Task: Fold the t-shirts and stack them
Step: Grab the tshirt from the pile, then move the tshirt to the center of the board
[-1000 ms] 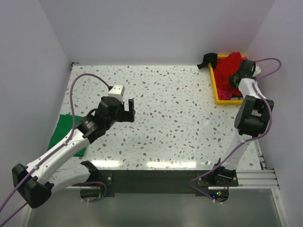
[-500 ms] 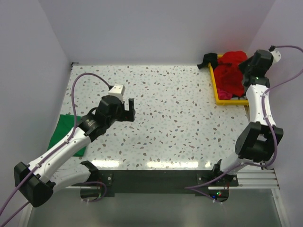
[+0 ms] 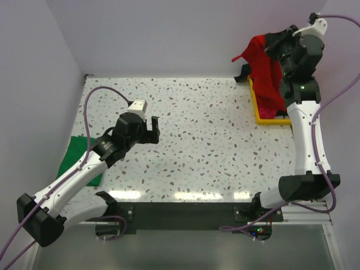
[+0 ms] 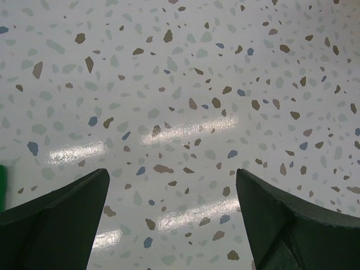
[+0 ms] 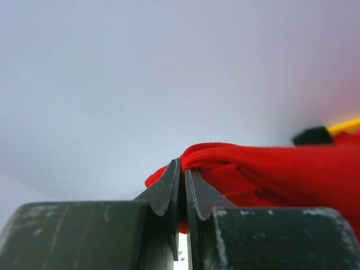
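Top: early stage, judged. Green t-shirt lies at the counter's left edge. Red t-shirt hangs bunched from the right gripper above the yellow tray. Pink t-shirt sits in the tray, unfolded.
Left wrist: left gripper fingers spread wide, nothing between.
Right wrist: fingers nipped tight on a red fold.

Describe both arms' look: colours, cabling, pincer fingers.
Both arms match: the left arm and right arm have white link shells with black joint housings, and a purple cable loops along each. A white camera block sits on each wrist. The left pincer and right pincer have dark, matte wedge fingers tapering to tips.
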Action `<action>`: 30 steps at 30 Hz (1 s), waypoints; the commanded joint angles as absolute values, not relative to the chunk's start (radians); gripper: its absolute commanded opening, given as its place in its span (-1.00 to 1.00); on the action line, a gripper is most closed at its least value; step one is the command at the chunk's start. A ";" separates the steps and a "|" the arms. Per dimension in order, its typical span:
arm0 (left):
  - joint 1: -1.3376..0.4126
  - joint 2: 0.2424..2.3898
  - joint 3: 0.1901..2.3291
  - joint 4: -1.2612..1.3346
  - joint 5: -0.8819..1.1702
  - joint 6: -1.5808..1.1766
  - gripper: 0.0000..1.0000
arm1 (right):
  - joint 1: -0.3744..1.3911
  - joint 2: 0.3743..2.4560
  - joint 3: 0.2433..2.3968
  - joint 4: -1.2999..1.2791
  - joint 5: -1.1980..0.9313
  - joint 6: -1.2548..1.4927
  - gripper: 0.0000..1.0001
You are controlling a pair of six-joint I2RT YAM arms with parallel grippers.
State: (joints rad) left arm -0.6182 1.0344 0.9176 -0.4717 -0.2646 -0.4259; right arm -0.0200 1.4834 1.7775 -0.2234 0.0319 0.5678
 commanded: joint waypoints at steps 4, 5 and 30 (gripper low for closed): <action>-0.607 1.023 0.908 -0.430 -0.245 -0.416 1.00 | 0.130 1.404 1.940 -0.117 -0.072 0.545 -0.87; -0.606 1.023 0.908 -0.428 -0.244 -0.416 1.00 | 0.143 1.407 1.956 -0.101 -0.080 0.552 -0.87; -0.601 1.048 0.732 -0.301 -0.005 -0.587 0.83 | 0.238 1.371 1.211 0.114 0.006 0.729 -0.08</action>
